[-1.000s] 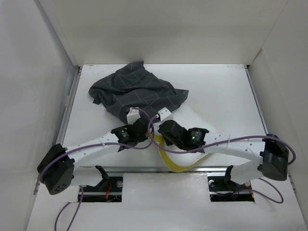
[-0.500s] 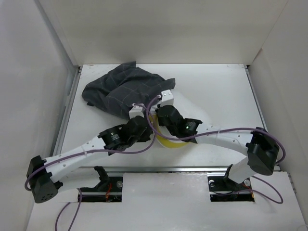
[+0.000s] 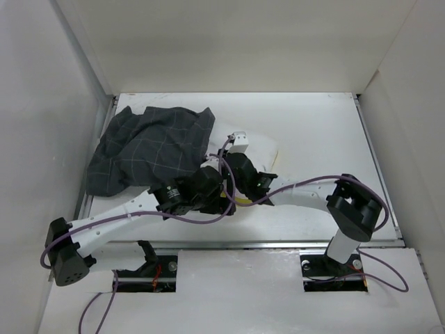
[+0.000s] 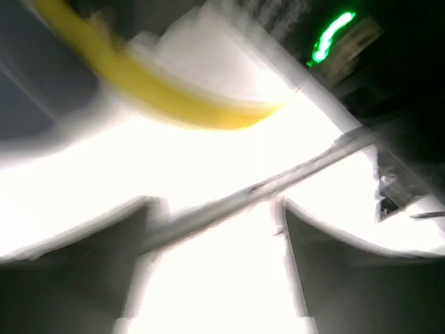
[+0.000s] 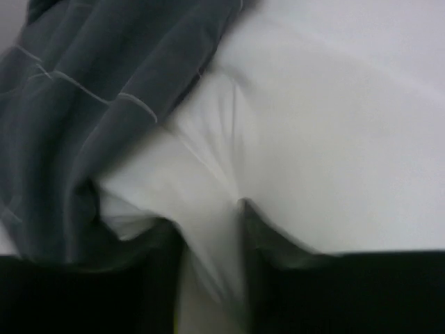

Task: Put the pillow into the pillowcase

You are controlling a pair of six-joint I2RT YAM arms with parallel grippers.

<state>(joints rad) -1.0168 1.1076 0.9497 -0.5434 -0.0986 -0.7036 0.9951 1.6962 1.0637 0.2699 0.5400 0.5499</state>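
Observation:
The dark grey checked pillowcase (image 3: 146, 146) lies bunched at the table's back left. The white pillow (image 3: 261, 149) pokes out to its right, partly under both arms. My left gripper (image 3: 211, 167) is at the pillowcase's right edge. In the blurred left wrist view the left gripper (image 4: 215, 216) stands wide open with nothing between its fingers, and the pillow's yellow piping (image 4: 174, 104) runs above. My right gripper (image 5: 208, 223) has its jaws partly apart, with a fold of the pillow (image 5: 334, 125) standing between them. The pillowcase (image 5: 76, 104) hangs just left of that fold.
White walls (image 3: 69, 104) close in the table on the left, back and right. The two arms cross closely over the middle, the right arm (image 3: 306, 191) reaching leftward from its base (image 3: 354, 212). A metal rail (image 3: 278, 243) runs along the near edge.
The right arm has swung left and back, dragging the pillowcase toward the left wall. Both grippers have opened, the left one wide. Less of the pillow's yellow edge shows.

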